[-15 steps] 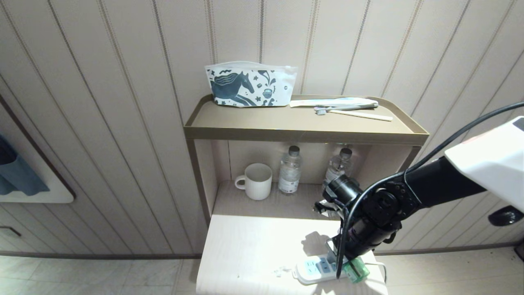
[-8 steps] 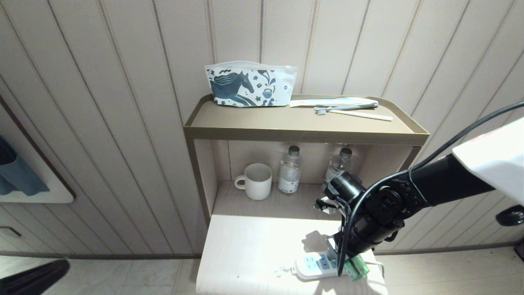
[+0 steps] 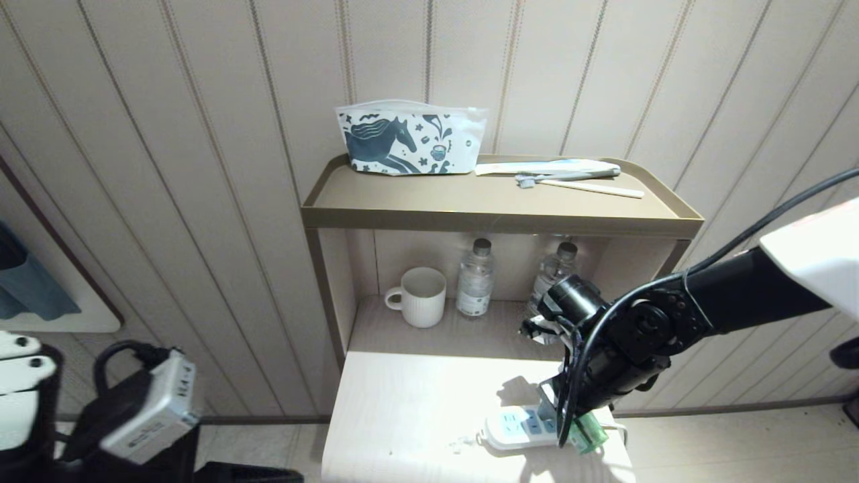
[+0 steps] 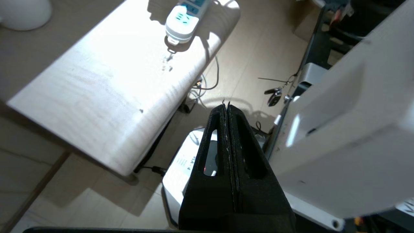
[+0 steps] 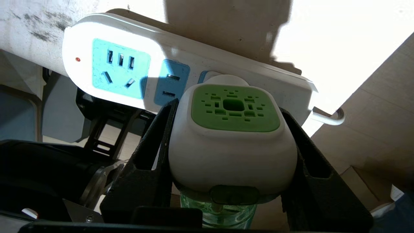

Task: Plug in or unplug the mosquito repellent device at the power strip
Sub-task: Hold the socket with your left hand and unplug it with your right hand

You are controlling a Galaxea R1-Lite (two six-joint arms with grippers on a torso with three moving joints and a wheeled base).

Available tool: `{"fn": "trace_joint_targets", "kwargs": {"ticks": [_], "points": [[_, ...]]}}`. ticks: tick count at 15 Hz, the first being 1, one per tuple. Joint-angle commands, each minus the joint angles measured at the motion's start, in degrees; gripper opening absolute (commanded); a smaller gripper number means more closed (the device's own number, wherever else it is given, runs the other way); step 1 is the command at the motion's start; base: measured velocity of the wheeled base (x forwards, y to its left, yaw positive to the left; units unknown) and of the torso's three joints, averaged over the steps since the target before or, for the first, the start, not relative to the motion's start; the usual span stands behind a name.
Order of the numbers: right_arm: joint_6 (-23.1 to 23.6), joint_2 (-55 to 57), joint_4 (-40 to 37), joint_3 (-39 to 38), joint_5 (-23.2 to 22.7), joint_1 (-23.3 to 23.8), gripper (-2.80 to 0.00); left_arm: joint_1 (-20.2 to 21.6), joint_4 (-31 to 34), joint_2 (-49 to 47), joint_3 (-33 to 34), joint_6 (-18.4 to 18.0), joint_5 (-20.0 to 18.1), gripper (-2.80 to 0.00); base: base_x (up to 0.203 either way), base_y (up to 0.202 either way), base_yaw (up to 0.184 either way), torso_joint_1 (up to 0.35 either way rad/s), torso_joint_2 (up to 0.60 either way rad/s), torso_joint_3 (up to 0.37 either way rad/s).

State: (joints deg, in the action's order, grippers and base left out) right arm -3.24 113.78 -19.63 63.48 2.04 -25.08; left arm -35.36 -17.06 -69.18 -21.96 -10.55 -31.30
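Observation:
The mosquito repellent device [image 5: 231, 136], a white head with a green vented face over a green liquid bottle, sits between the fingers of my right gripper [image 5: 228, 107], which is shut on its sides. Its back rests against the socket of the white power strip [image 5: 123, 68] nearest the cord; the prongs are hidden. In the head view the power strip [image 3: 513, 429] lies at the pale table's [image 3: 416, 402] front right corner, with the device's bottle [image 3: 592, 433] showing under my right gripper [image 3: 567, 419]. My left gripper [image 4: 225, 105] is shut and empty, low beside the table over the floor.
A mug [image 3: 421, 295] and two clear water bottles [image 3: 475, 278] stand in the niche behind the table. A printed pouch [image 3: 409, 144] and toothbrushes [image 3: 577, 182] lie on the upper shelf. Cables [image 4: 207, 84] trail on the floor beside my own white body [image 4: 349, 129].
My left arm has swung into the head view at the lower left. My right gripper keeps its hold on the device and has barely shifted.

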Motion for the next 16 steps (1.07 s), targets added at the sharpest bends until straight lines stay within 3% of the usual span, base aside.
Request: {"fn": "trace_joint_targets", "kwargs": {"ticks": [1, 4, 6, 10, 16], "points": [[-0.03, -0.78, -0.06, 0.07, -0.16, 0.52, -2.80, -6.21, -14.05, -14.71, 1.45, 0.50, 2.66, -2.80, 0.000, 0.000, 0.000, 0.000, 0.00, 0.000], [0.08, -1.49, -0.06, -0.11, -1.03, 1.35, -2.80, -10.66, -43.92, -27.01, 3.46, 5.12, 2.85, -2.80, 0.000, 0.000, 0.000, 0.000, 0.00, 0.000], [0.17, -1.84, -0.06, -0.11, -2.34, 2.12, -2.80, -13.30, -53.64, -35.28, 4.33, 6.83, 4.15, -2.80, 0.000, 0.000, 0.000, 0.000, 0.00, 0.000], [0.17, -1.98, -0.06, -0.11, -2.57, 2.58, -2.80, -17.20, -62.02, -45.23, 1.47, 8.70, 7.41, -2.80, 0.000, 0.000, 0.000, 0.000, 0.00, 0.000], [0.25, -2.77, 0.03, -0.02, -2.66, 2.31, -2.80, -20.47, -61.77, -56.33, -9.24, 9.26, 11.91, -2.80, 0.000, 0.000, 0.000, 0.000, 0.00, 0.000]]}}
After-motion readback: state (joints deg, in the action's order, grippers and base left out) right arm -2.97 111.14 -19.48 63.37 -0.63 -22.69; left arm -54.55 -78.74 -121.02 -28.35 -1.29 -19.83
